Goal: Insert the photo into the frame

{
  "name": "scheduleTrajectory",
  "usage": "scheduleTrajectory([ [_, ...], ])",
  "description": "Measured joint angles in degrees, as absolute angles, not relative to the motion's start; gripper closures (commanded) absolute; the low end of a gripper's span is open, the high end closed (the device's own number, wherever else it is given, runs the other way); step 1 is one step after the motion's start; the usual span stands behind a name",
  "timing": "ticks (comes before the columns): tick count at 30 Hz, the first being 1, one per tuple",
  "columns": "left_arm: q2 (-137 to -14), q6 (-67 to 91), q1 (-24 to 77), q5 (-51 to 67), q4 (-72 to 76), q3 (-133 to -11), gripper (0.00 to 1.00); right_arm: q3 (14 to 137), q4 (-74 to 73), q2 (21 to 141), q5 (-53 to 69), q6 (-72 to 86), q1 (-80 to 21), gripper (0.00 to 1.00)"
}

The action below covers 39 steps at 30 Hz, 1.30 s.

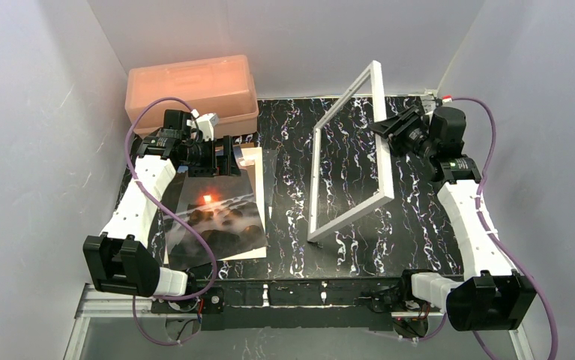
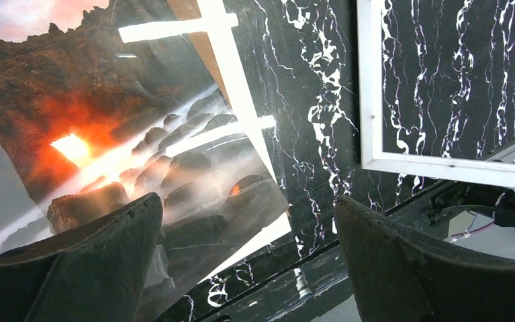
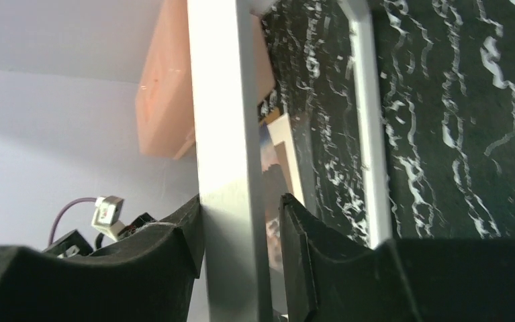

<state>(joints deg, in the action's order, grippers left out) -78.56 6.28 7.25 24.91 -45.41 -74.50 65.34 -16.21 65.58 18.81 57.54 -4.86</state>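
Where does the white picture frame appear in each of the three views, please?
Top external: centre, white picture frame tilted up on edge.
Left wrist: upper right, its corner.
Right wrist: centre, one rail between the jaws of the right tool.
Shared landmark: black marbled tabletop.

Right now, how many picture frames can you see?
1. The white frame is tilted up at mid-table, with its right rail between the fingers of the right gripper. No other frame shows, and none looks partly hidden.
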Motion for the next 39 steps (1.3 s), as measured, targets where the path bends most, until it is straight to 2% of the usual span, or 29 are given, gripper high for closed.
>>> scheduleTrajectory([
  [3,-78.4,5.8,7.2,24.7,-45.4,-74.3,0.02,61.9,-16.4,64.8,19.1,58.5,-3.7,0.48],
  [8,-77.9,5.1,7.2,24.4,-45.4,-73.5,0.02,60.3,-19.5,64.6,19.0,57.9,-3.1,0.55],
  [17,-77.7,4.7,7.2,24.4,-45.2,-72.5,0.01,67.1,-32.6,66.9,11.3,43.0,-3.1,0.65],
  [25,-77.7,3.7,7.2,23.1,-45.0,-71.8,0.02,63.6,-35.0,67.2,4.2,33.1,-3.0,0.64],
  [29,-77.6,3.3,7.2,22.8,-45.0,-71.7,0.02,59.9,-34.1,69.3,2.9,30.8,-3.0,0.59],
  [39,-76.2,1.5,7.2,21.5,-45.0,-71.6,0.01,50.0,-34.0,74.4,-0.9,27.0,-2.9,0.57],
])
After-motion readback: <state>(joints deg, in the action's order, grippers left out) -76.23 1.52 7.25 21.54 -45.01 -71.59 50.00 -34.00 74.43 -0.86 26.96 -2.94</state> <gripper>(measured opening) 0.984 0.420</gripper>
